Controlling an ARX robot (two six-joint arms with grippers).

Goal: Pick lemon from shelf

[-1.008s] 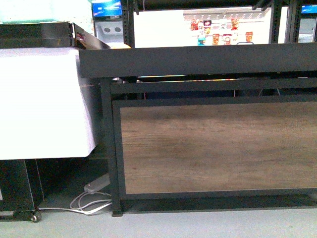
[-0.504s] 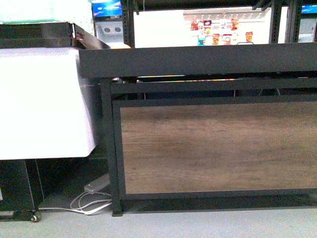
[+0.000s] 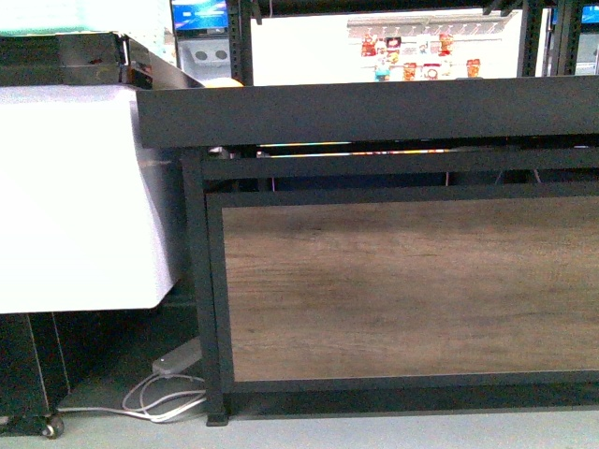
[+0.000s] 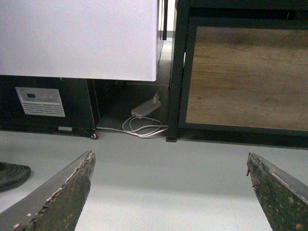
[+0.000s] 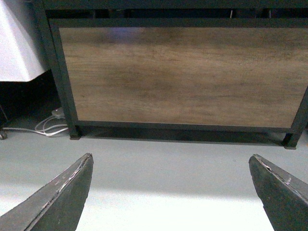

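The shelf [image 3: 374, 112] is a black metal stand with a deep black front lip and a wood-look lower panel [image 3: 402, 285]; it fills the front view and shows in the left wrist view [image 4: 245, 77] and the right wrist view [image 5: 183, 72]. The lemon just peeks over the lip; the tier's top is hidden behind the lip. My left gripper [image 4: 169, 161] is open and empty above the grey floor. My right gripper [image 5: 171, 161] is open and empty above the floor, facing the wood panel. Neither arm shows in the front view.
A white chest cabinet [image 3: 75, 196] stands left of the shelf, on a black wheeled base [image 4: 48, 103]. A power strip with white cables [image 3: 173, 360] lies on the floor between them. The lemon's small orange-yellow round top [image 3: 222, 82] peeks over the lip. Packets hang on a far wall [image 3: 416, 51].
The front view has shifted: the shelf and the white cabinet now sit slightly further left and the shelf looks a little closer. Nothing was taken hold of.
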